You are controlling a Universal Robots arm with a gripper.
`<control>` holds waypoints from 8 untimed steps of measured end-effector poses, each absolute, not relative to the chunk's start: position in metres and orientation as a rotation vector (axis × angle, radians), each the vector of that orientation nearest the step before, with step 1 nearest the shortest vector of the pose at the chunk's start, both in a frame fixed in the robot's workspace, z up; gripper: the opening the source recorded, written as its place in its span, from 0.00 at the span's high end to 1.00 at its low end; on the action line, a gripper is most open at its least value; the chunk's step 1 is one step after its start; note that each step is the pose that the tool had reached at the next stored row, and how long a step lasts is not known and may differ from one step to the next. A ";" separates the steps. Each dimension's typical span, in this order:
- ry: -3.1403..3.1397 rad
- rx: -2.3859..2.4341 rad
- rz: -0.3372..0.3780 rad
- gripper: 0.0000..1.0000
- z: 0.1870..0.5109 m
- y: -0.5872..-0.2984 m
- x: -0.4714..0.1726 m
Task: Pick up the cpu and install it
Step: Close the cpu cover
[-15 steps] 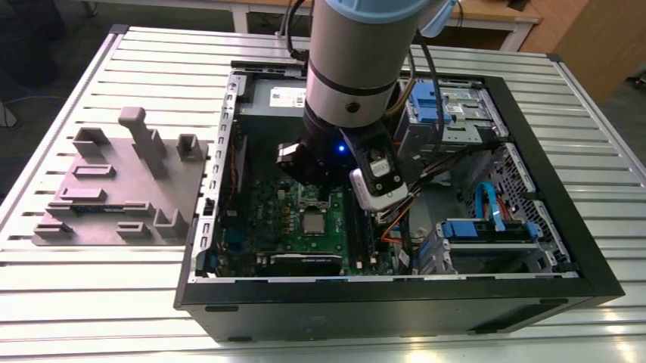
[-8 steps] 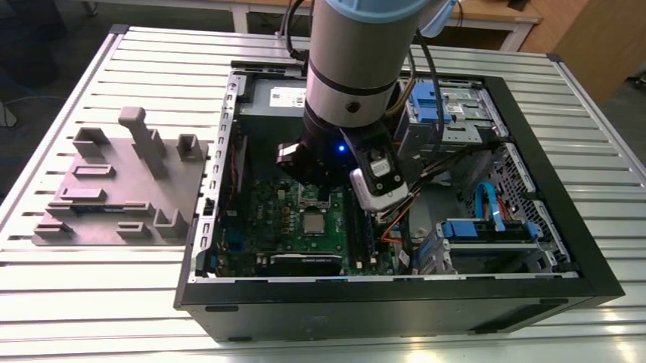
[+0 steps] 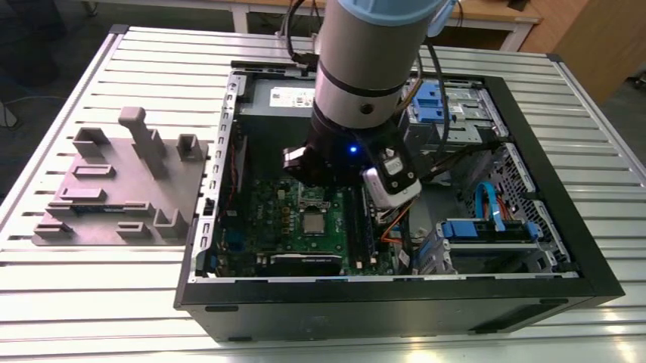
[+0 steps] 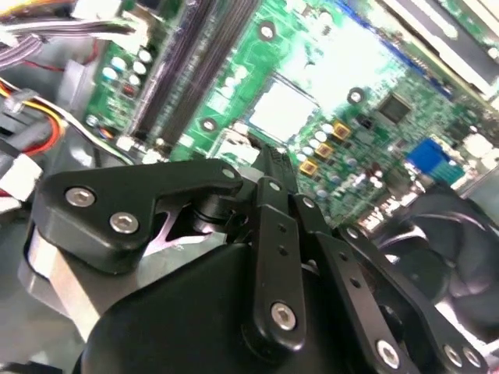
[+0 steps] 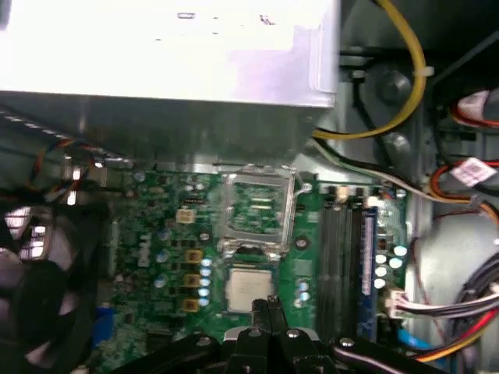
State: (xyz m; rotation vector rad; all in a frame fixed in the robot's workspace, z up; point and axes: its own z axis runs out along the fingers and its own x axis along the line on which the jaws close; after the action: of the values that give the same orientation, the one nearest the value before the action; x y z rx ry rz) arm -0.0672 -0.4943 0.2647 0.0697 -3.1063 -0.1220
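Arm (image 3: 368, 60): one, grey with pale-blue joint cap, standing near-vertical in the exterior view. Wrist (image 3: 343, 151): black, small blue light lit. Pincer (image 5: 269, 305): black, two-fingered, pointing downward. In both wrist views the fingers (image 4: 274, 187) are closed tip to tip, with the linkage bars splayed outward behind them.

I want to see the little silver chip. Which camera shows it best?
The first wrist view: the cpu faces the camera squarely. The second wrist view shows it slanted and glary; the exterior view, far off.
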 end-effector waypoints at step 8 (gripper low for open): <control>-3.103 0.134 -0.122 0.89 0.262 -0.492 -0.051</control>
State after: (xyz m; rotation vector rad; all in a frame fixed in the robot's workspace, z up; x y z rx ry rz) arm -0.0509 -0.4922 0.2620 0.1342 -3.1025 -0.1215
